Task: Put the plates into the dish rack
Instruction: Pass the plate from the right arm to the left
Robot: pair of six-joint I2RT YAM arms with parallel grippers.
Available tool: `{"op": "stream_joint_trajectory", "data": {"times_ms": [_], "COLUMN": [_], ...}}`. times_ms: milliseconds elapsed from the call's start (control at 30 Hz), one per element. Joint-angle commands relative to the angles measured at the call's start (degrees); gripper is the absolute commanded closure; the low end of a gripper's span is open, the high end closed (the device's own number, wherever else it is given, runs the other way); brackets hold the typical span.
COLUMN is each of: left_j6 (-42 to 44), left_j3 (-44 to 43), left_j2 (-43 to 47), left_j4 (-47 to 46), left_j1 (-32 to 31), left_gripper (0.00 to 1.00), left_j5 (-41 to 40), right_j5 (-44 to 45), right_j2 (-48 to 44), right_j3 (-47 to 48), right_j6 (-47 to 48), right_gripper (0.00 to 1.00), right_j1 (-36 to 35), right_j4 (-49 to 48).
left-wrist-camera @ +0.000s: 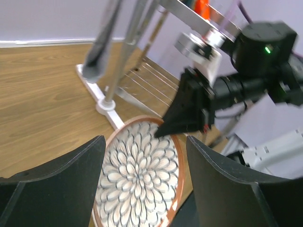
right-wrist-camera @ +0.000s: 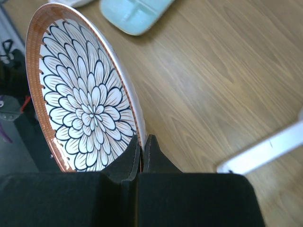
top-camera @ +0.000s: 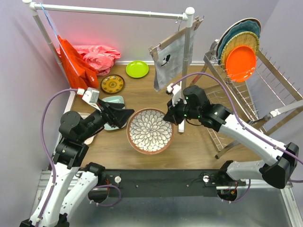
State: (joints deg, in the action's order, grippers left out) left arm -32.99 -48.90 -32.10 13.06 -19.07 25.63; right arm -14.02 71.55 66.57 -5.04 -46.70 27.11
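A brown-rimmed white floral plate (top-camera: pixel 150 131) is held tilted over the wooden table, its right rim pinched by my right gripper (top-camera: pixel 169 118), which is shut on it (right-wrist-camera: pixel 142 142). The same plate (right-wrist-camera: pixel 80 94) fills the left of the right wrist view. My left gripper (top-camera: pixel 122 116) stands open just left of the plate, with nothing between its fingers; the plate (left-wrist-camera: pixel 137 179) shows beyond them. The dish rack (top-camera: pixel 265 90) at the right holds a teal plate (top-camera: pixel 246 26), a woven yellow plate (top-camera: pixel 236 43) and an orange plate (top-camera: pixel 240 61) on edge.
A lime green plate (top-camera: pixel 137 69), a yellow-brown patterned plate (top-camera: pixel 112 83) and a mint tray (top-camera: pixel 113 100) lie at the back left. A white pipe rail (top-camera: pixel 113 10) carries a grey cloth (top-camera: pixel 173 61). Red (top-camera: pixel 75 64) and pink (top-camera: pixel 97 56) cloths sit in the corner.
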Motion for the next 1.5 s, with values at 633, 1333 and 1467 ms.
{"op": "stream_joint_trajectory", "data": {"times_ms": [633, 1333, 1467], "left_j6": [3.2, -6.4, -5.2], "left_j3": [4.4, -2.2, -7.0], "left_j2": [-14.7, -23.4, -26.1], "left_j4": [-11.3, -9.4, -4.6], "left_j1": [0.2, -1.1, -1.8], "left_gripper": [0.33, 0.48, 0.48], "left_j5": [25.2, 16.7, 12.5], "right_j5": [9.1, 10.5, 10.6], "right_j2": [-9.1, -8.6, -7.7], "right_j3": [12.8, 15.3, 16.7], "right_j6": [-4.1, -6.8, -7.4], "right_gripper": [1.0, 1.0, 0.99], "right_j1": [8.5, 10.8, 10.8], "right_j4": [2.2, 0.6, 0.0]}}
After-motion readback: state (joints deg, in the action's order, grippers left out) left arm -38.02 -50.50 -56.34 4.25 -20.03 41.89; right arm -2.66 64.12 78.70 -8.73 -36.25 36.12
